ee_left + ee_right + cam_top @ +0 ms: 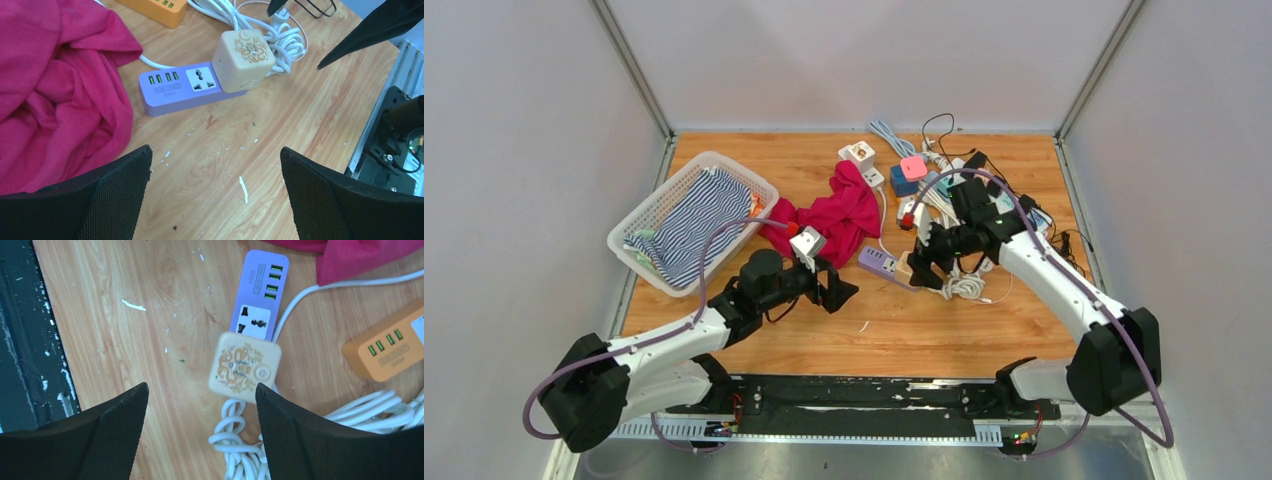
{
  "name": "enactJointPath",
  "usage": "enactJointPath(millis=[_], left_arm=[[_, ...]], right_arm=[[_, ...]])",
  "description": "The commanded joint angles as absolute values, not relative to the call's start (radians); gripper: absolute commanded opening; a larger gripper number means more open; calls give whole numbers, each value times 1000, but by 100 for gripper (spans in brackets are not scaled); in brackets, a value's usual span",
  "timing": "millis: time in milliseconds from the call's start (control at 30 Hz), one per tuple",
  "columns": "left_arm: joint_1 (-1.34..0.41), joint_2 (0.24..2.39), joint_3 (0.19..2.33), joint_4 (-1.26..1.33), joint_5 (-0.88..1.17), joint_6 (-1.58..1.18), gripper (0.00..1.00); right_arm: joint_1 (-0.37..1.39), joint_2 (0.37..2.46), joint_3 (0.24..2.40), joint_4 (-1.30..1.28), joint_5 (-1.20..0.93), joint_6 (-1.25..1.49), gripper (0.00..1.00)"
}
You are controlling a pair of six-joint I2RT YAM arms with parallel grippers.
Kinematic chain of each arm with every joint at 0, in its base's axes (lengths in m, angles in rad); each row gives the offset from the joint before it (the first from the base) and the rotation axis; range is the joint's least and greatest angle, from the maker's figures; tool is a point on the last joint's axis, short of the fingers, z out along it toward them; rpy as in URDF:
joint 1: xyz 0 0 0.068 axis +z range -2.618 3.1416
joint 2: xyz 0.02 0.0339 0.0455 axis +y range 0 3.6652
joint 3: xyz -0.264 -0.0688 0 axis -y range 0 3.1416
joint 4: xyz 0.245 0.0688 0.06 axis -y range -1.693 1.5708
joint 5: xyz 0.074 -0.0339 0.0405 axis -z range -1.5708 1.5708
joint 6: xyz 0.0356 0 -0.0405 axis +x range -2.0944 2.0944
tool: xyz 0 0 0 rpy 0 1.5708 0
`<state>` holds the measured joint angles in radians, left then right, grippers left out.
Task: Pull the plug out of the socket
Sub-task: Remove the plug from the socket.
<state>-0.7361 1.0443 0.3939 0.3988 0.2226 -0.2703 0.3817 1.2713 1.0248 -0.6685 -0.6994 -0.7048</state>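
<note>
At back left, basket holding striped cloth; plug seated in purple socket; left gripper, right gripper released, spread wide.

Beige cube plug seated in purple socket strip; right end effector spread, empty; coiled white cord.

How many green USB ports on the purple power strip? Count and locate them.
4. The green USB ports sit in one row on the purple power strip, at the end away from the beige cube plug. That plug covers the other end; more may hide there.
</note>
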Motion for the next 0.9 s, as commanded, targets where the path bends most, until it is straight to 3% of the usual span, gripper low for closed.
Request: enactJointPath(millis=[0,233,467,867], left_arm=[[-732,1015,342,449,169,-239,100],[-732,969,262,471,57,-246,100],[-732,920,216,505,34,-259,100],[-732,922,193,520,16,-300,100]], right_arm=[[478,1353,1094,-648,-519,-649,81],[525,1433,1102,-625,-370,-607,91],[539,1487,1085,-593,-368,-567,92],[564,1570,1087,-577,-341,-541,71]])
